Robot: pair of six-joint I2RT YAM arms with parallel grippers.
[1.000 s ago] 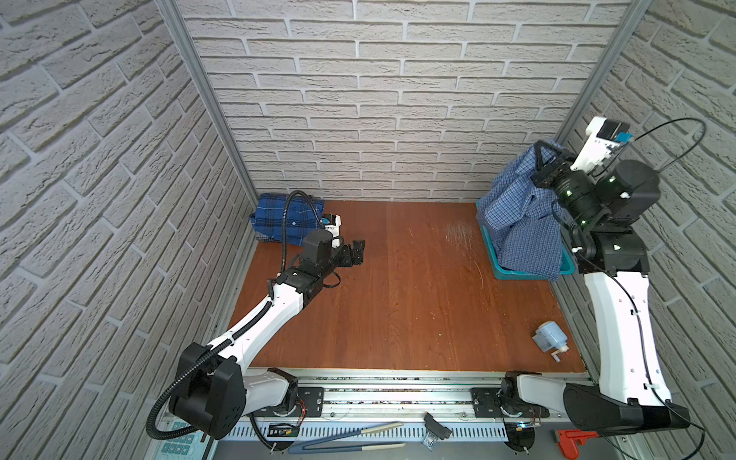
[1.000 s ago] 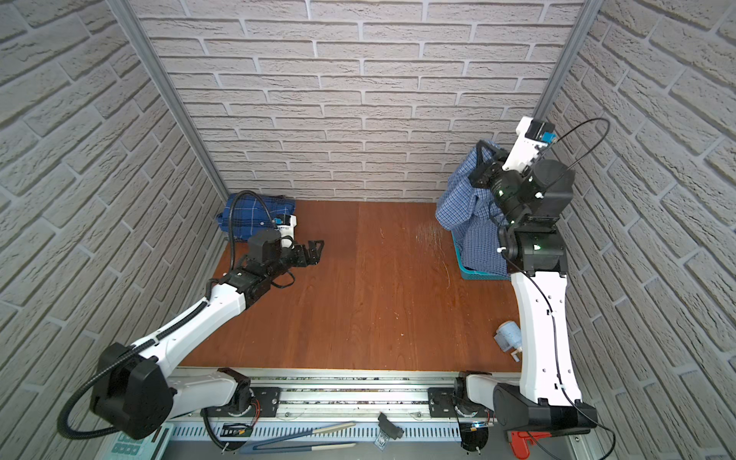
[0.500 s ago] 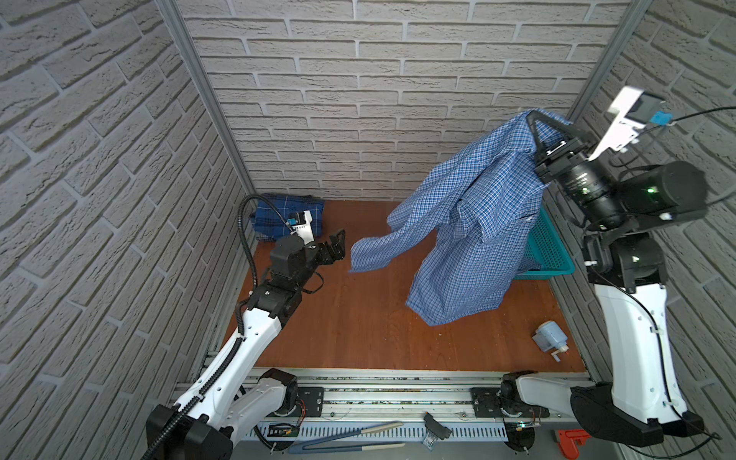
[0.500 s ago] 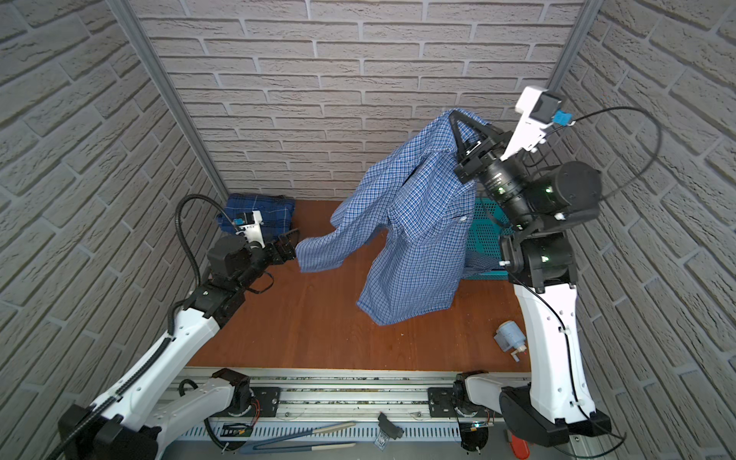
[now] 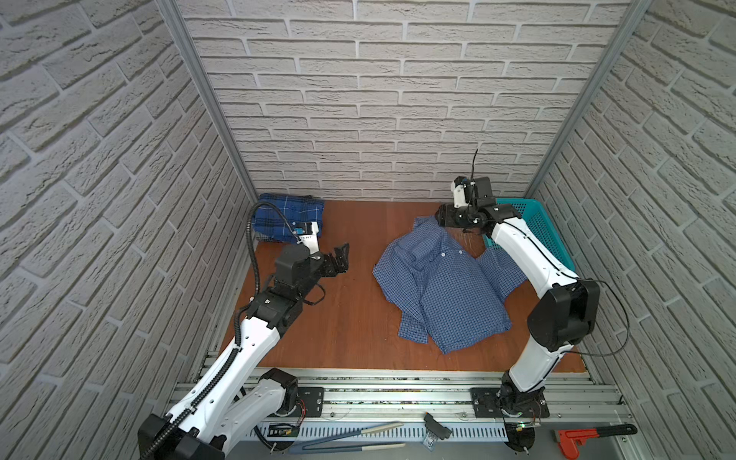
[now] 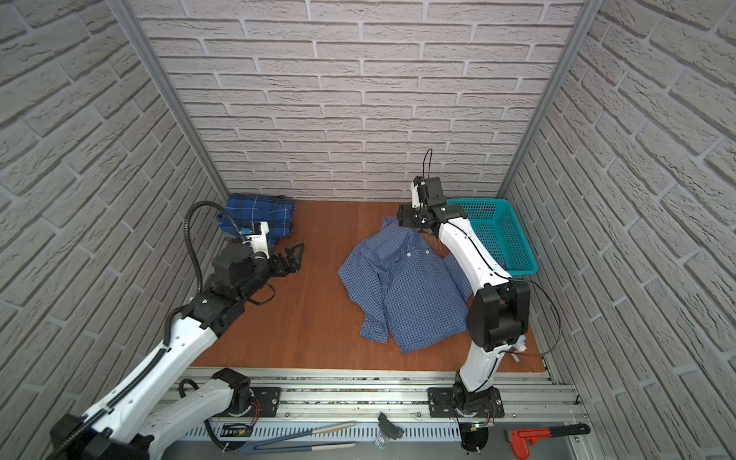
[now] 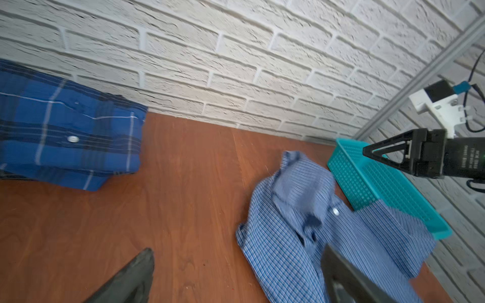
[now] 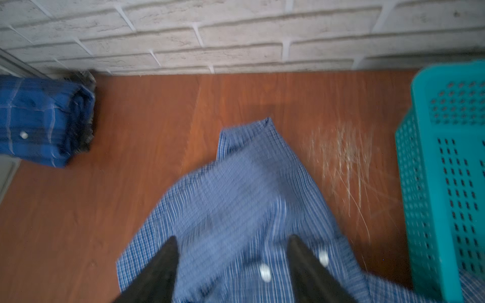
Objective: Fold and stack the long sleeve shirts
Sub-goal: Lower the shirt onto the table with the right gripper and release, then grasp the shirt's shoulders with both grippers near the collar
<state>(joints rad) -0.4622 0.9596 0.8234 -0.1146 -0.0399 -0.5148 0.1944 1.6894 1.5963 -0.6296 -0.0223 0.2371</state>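
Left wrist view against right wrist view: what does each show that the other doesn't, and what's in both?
Only the left wrist view: the open left gripper and the white camera mount on the right wrist.

Only the right wrist view: pale scratches on the brown wooden table.

Both: the folded royal-blue plaid shirt by the brick wall, the crumpled light blue fine-check shirt lying on the table, the teal perforated plastic basket, and the right gripper, open over the check shirt.

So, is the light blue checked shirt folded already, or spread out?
Spread out, not folded. The light blue shirt lies loose and rumpled across the table, with a sleeve bunched along one side.
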